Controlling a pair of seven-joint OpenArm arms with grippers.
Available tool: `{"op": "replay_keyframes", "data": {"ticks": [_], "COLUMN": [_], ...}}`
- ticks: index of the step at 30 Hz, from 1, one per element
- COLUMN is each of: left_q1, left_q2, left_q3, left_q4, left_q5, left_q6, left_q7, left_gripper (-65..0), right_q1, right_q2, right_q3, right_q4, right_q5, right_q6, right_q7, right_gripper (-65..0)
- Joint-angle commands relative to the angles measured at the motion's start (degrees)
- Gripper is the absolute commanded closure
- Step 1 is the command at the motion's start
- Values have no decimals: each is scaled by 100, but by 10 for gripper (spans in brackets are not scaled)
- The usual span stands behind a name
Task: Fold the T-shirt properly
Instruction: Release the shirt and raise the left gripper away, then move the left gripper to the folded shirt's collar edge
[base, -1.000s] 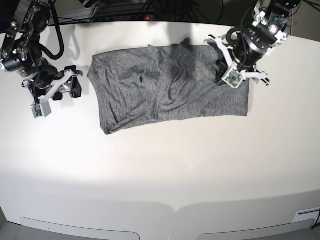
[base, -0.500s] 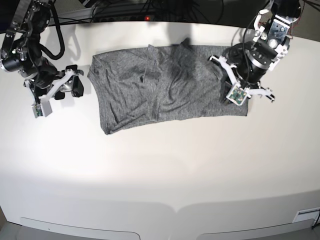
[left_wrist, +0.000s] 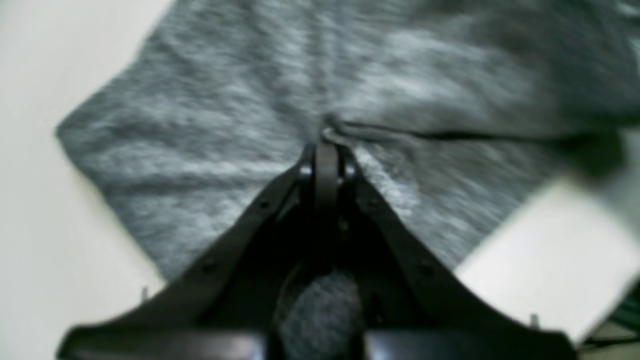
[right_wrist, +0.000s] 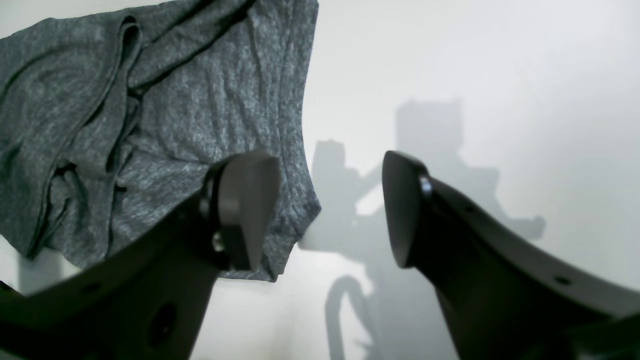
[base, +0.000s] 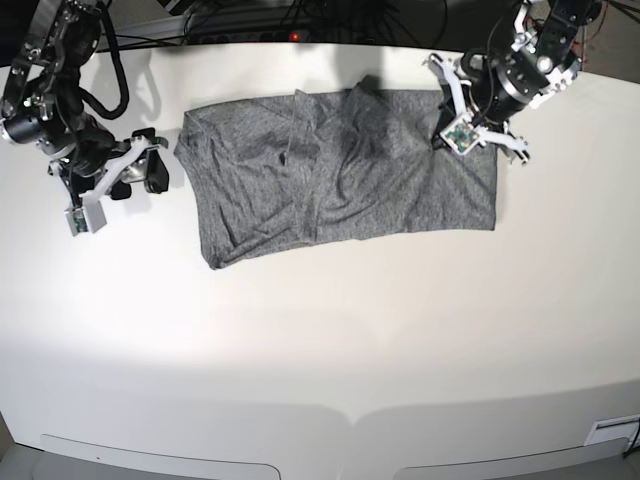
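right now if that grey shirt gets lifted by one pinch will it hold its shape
Probably not: the T-shirt lies creased and wrinkled, so it should sag and drape. Cloth already bunches at the shut left hand, so it likely trails. Its knit looks grippy, not slippery.

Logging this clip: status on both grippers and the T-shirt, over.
Left gripper shut, raised, apparently pinching a fold of the T-shirt. Right gripper open, empty, beside the shirt's edge. Shirt rumpled, partly folded on the table. Nothing in the way.
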Motion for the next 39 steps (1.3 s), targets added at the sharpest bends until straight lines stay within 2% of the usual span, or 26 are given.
{"op": "replay_keyframes", "data": {"ticks": [1, 4, 6, 8, 11, 13, 17, 19, 22, 25, 27, 29, 32, 36, 39], "left_q1": [-28, -15, -15, -15, 50, 166, 385, 428, 422, 426, 428, 437, 444, 444, 444], "left_q2": [-107, -332, -520, -695, -861, -881, -918, -1045, -1386, -1722, -1759, -1611, -999, -68, 352], "left_q3": [-26, -24, -26, -24, -24, -24, -24, -35, -37, -37, -35, -35, -35, -35, -35], "left_q4": [136, 225, 293, 350, 367, 365, 365, 365, 387, 577, 804, 1025, 1189, 1187, 1187], "left_q5": [-28, -160, -391, -739, -1182, -1113, -319, -173, -518, -1480, -1943, -2063, -2033, -1130, -483], "left_q6": [20, -46, -304, -739, -1709, -1721, -1721, -1721, -1721, -1721, -1721, -1721, -1721, -1721, -1721], "left_q7": [-195, -192, -190, -177, -146, -50, 562, 645, 302, -184, -142, -151, -109, 166, 286], "left_gripper": [0, 0, 0, 0, 0, 0, 0, 0, 0, 0, 0, 0, 0, 0, -16], "right_q1": [48, 48, 48, 48, 46, 48, 48, 48, 48, 48, 48, 48, 48, 48, 46], "right_q2": [68, 68, 68, 66, 66, 66, 66, 66, 66, 66, 63, 66, 63, 63, 63], "right_q3": [28, 28, 28, 28, 28, 28, 28, 28, 28, 28, 28, 28, 28, 28, 28], "right_q4": [114, 114, 114, 114, 114, 114, 114, 114, 114, 114, 114, 114, 114, 114, 114], "right_q5": [52, 52, 55, 55, 52, 55, 55, 55, 55, 57, 57, 57, 59, 57, 57], "right_q6": [44, 44, 44, 42, 42, 42, 39, 39, 42, 42, 39, 39, 39, 39, 39], "right_q7": [98, 129, 146, 146, 140, 140, 138, 138, 138, 142, 142, 164, 170, 175, 173], "right_gripper": [-364, -364, -364, -364, -364, -364, -364, -364, -364, -364, -364, -364, -364, -364, -364]}}
